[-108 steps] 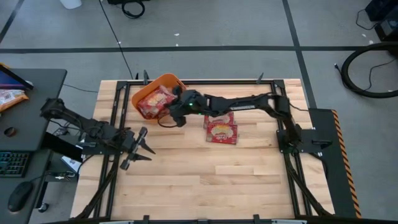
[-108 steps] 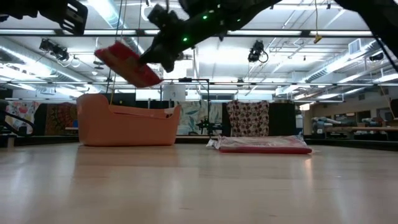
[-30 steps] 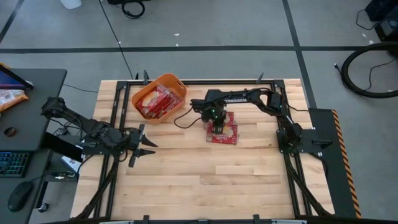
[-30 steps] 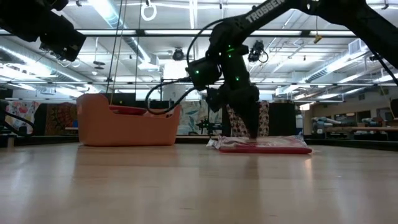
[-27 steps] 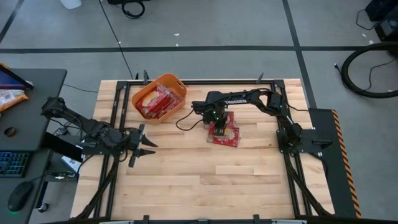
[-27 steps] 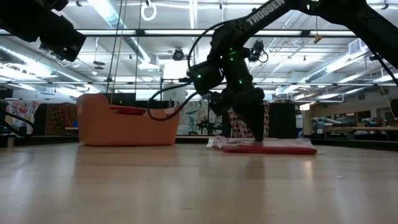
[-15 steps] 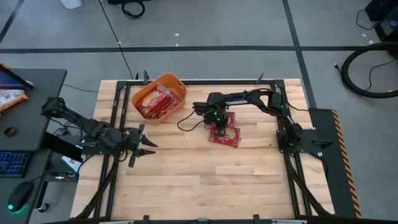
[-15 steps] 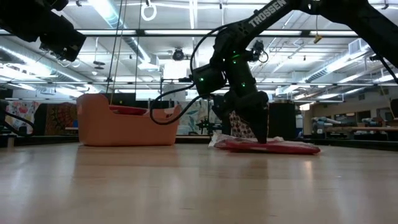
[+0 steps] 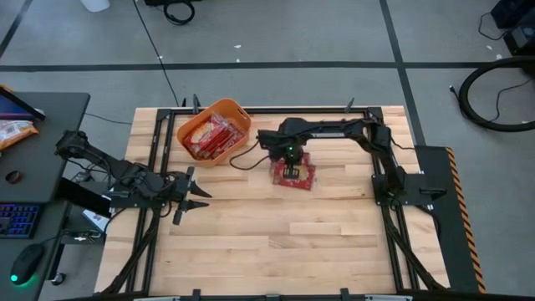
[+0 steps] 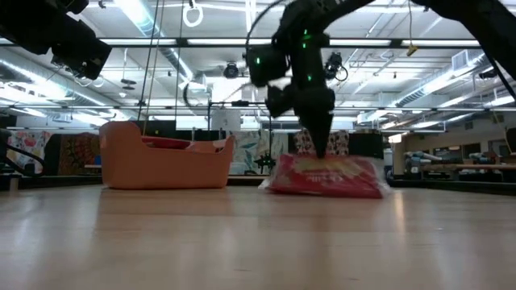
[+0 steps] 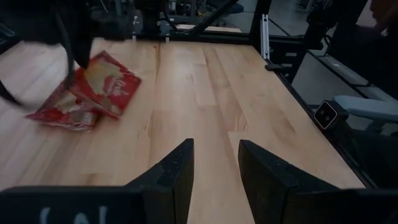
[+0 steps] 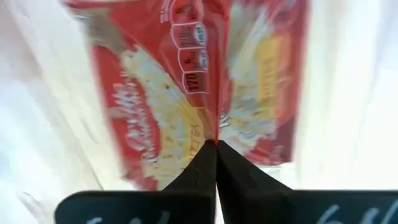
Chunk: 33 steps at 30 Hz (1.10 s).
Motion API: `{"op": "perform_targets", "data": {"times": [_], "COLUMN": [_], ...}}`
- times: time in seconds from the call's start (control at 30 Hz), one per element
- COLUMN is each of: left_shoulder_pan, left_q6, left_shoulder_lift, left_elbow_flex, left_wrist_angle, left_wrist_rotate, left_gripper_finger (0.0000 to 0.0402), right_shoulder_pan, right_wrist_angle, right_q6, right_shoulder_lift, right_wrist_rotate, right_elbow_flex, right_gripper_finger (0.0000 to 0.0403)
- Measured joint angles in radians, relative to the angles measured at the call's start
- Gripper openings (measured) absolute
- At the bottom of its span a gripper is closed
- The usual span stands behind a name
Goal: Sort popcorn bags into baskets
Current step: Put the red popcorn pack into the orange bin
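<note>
Two red popcorn bags sit right of the table's middle. My right gripper (image 9: 288,161) (image 10: 319,150) is shut on the upper bag (image 9: 293,173) (image 10: 324,177) (image 11: 107,83), which tilts up. The second bag (image 11: 61,113) lies flat on the wood below it. The orange basket (image 9: 194,123) (image 10: 129,165) stands at the far left and holds several red bags (image 9: 214,135). My left gripper (image 9: 189,197) (image 11: 216,144) hovers open over the table's left side, away from all of them. My right gripper pinches the upper bag's printed face between its two shut fingers, which have drawn up a ridge of film (image 12: 215,134) near the bag's middle. The fingers (image 10: 316,137) come from above, pointing down. The bag hangs tilted below them, and I cannot tell whether its low edge (image 10: 322,193) still touches the bag beneath.
Black rails (image 9: 251,109) frame the wooden table. A cable (image 9: 242,161) loops from the right arm toward the basket. Bare wood (image 9: 284,234) fills the near half. A side desk with a keyboard (image 9: 18,220) stands beyond the left edge.
My right gripper, with its fingers down on the upper bag, has risen and shifted a little toward the left and far edges. The bag, which was flat on the other one, now stands tilted up below the fingers. The lower bag has stayed on the table.
</note>
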Motion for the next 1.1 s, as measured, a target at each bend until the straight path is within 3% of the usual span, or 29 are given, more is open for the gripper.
{"op": "perform_targets", "data": {"times": [0.3,0.57,1.1], "left_shoulder_pan": [0.0,0.0,0.002], "left_q6": [0.001,0.003,0.004], "left_shoulder_lift": [0.0,0.0,0.0], "left_elbow_flex": [0.0,0.0,0.0], "left_wrist_angle": [0.0,0.0,0.0], "left_wrist_rotate": [-0.037,-0.038,-0.052], "left_gripper_finger": [0.013,0.013,0.013], "right_shoulder_pan": [0.018,0.037,0.064], "right_wrist_angle": [0.177,0.426,0.685], "right_q6": [-0.027,-0.139,-0.26], "right_shoulder_lift": [-0.089,-0.09,-0.09], "right_wrist_rotate": [0.086,0.127,0.185], "right_elbow_flex": [0.082,0.11,0.11], "right_gripper_finger": [0.0004,0.0002,0.0]}}
